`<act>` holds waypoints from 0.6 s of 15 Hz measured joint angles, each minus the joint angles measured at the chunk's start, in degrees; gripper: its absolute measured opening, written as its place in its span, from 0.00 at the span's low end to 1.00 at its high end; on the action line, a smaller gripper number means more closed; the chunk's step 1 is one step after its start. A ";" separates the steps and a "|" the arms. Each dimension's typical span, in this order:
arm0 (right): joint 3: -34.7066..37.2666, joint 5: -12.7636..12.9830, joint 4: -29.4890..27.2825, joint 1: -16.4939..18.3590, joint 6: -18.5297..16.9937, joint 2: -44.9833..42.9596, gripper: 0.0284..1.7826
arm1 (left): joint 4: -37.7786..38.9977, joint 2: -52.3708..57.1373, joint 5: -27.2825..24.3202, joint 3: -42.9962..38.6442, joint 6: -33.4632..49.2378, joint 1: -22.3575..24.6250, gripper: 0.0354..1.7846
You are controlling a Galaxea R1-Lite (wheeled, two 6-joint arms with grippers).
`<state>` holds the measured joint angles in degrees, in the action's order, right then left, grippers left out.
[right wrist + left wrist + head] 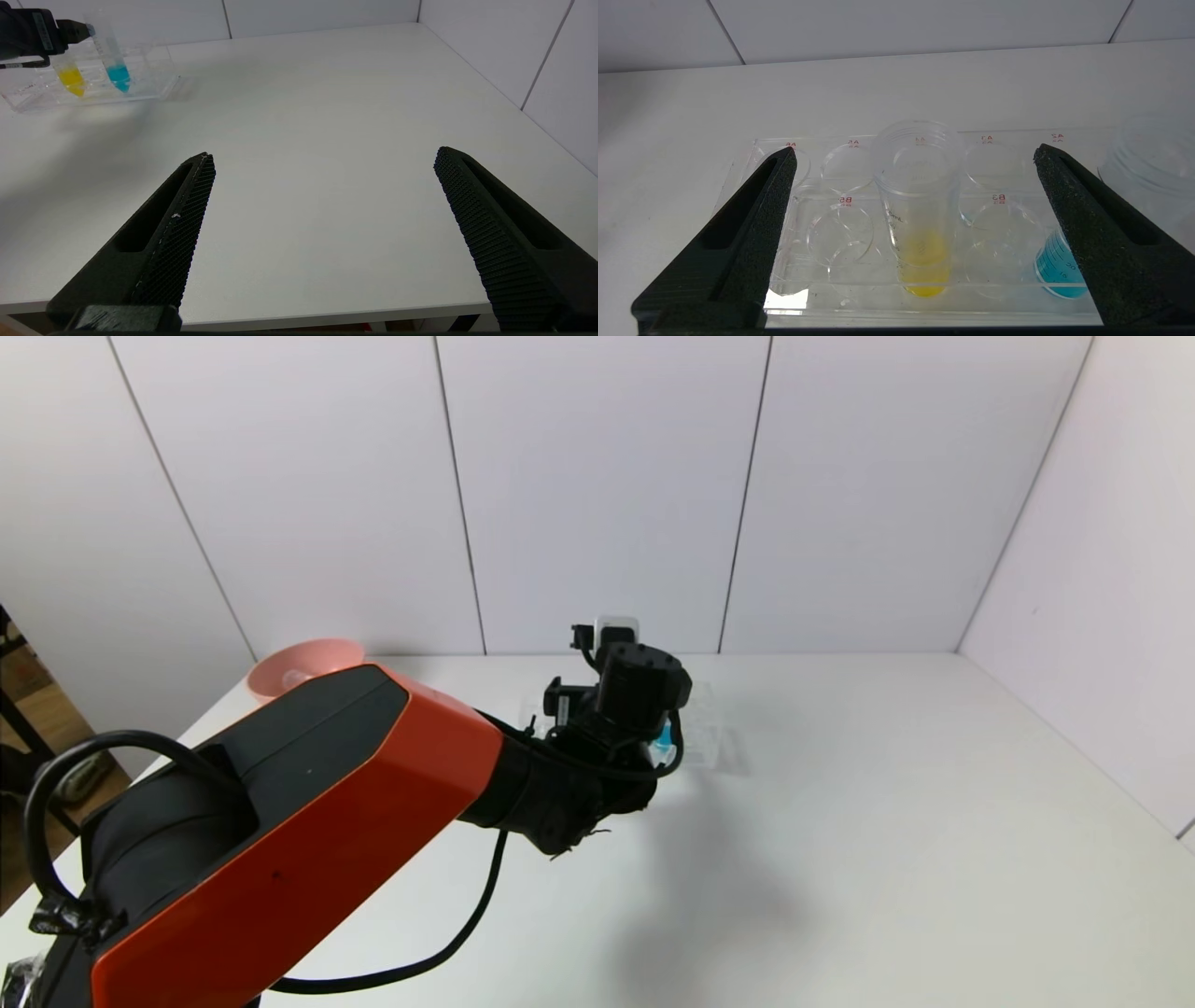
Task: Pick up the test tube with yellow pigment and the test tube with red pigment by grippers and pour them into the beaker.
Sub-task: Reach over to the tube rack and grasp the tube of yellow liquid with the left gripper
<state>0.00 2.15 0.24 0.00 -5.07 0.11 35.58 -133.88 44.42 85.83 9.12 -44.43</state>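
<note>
Head view high, facing wall; left wrist close over rack; right wrist far, sharing rack.

A lab-style test bench: a plain white worktop boxed in by white panel walls, with a clear labelled tube rack at twelve o'clock holding pigment-filled tubes.

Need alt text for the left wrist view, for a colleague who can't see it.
The open left gripper faces the yellow-pigment test tube, which stands upright in a clear rack between the jaws, neither touching it. A blue-liquid tube stands in the rack beside one jaw, and its clear open top shows just beyond the jaw.
</note>
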 joint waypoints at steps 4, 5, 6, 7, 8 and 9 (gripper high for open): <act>0.00 0.02 0.00 0.00 0.00 0.00 0.96 | 0.35 -0.02 0.06 -0.59 0.33 0.01 0.99; 0.00 0.02 0.00 0.00 0.00 0.00 0.96 | 0.38 -0.05 0.06 -0.63 0.38 -0.07 0.96; 0.00 0.00 0.00 0.00 0.00 0.00 0.96 | 0.40 -0.07 0.09 -0.66 0.46 -0.11 0.92; 0.00 0.02 0.00 0.00 0.00 0.00 0.96 | 0.41 -0.07 0.11 -0.66 0.50 -0.11 0.87; 0.00 0.00 -0.02 0.00 0.00 0.00 0.96 | 0.41 -0.07 0.11 -0.66 0.48 -0.11 0.80; 0.00 0.00 0.00 0.00 0.01 0.00 0.96 | 0.41 -0.07 0.12 -0.63 0.50 -0.16 0.72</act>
<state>0.00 2.15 0.24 0.00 -5.06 0.11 36.00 -133.95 44.54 85.20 9.62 -44.59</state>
